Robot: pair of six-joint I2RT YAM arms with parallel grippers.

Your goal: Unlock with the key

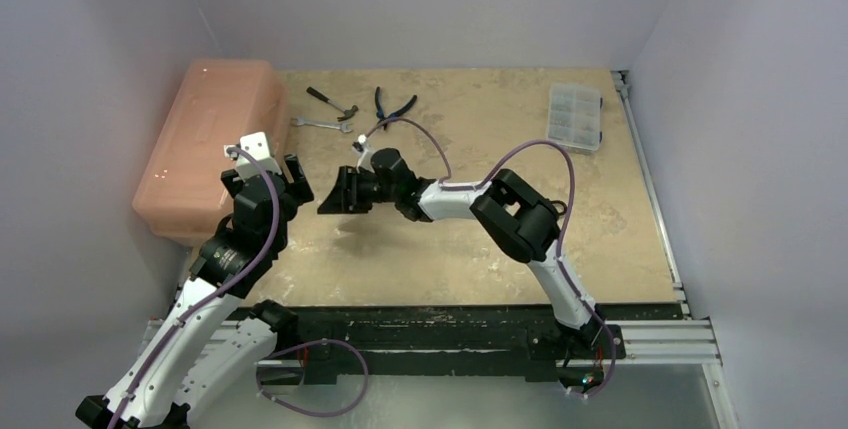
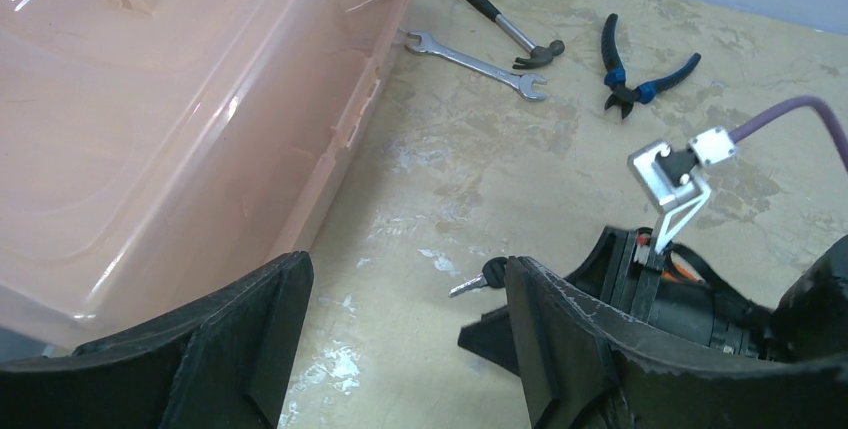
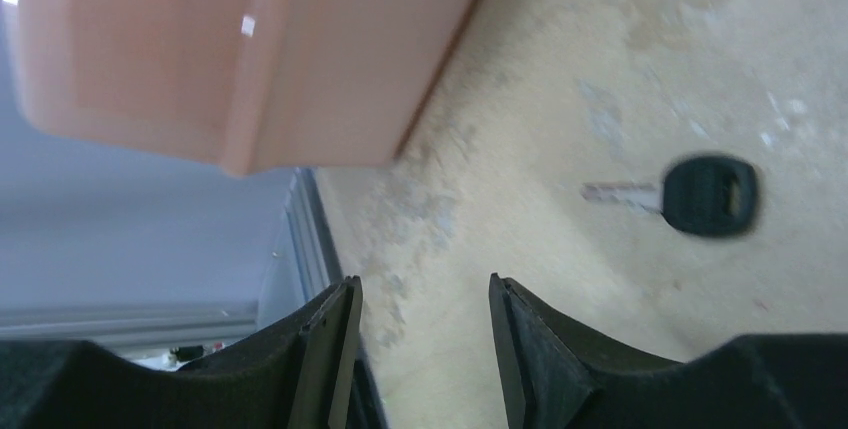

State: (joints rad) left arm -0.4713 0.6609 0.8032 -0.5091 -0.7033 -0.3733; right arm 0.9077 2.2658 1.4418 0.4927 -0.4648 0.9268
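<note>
1. The key (image 2: 480,277) lies flat on the tan surface (image 1: 500,219), with a black head and a bare metal blade. Neither hand holds it.
2. In the left wrist view, the key shows just beside the inner edge of the left hand's (image 2: 400,349) right-side finger, close to the front of the right hand (image 1: 340,194).
3. In the right wrist view, the key (image 3: 700,195) lies off to the side of the right hand (image 3: 425,349), outside the gap between its 2 fingers (image 3: 530,349). Its blade points toward the pink box (image 3: 230,49).
4. The left hand stands wide, with nothing held between its 2 fingers (image 2: 250,349). It hovers at the near corner of the pink box (image 2: 150,99).
5. The right hand is parted to a middling gap and grips nothing. From above, its arm reaches leftward across the surface, with the hand tip facing the left hand (image 1: 265,184).
6. The pink box (image 1: 205,139) sits along the left edge of the surface, lid closed.
7. Behind the hands lie 3 tools close together: a hammer (image 1: 332,101), a wrench (image 1: 320,125) and blue-handled pliers (image 1: 393,107). One end of the wrench (image 2: 470,64) is right by the box wall.
8. A clear organiser case (image 1: 575,117) rests at the far right, well apart from the rest.
</note>
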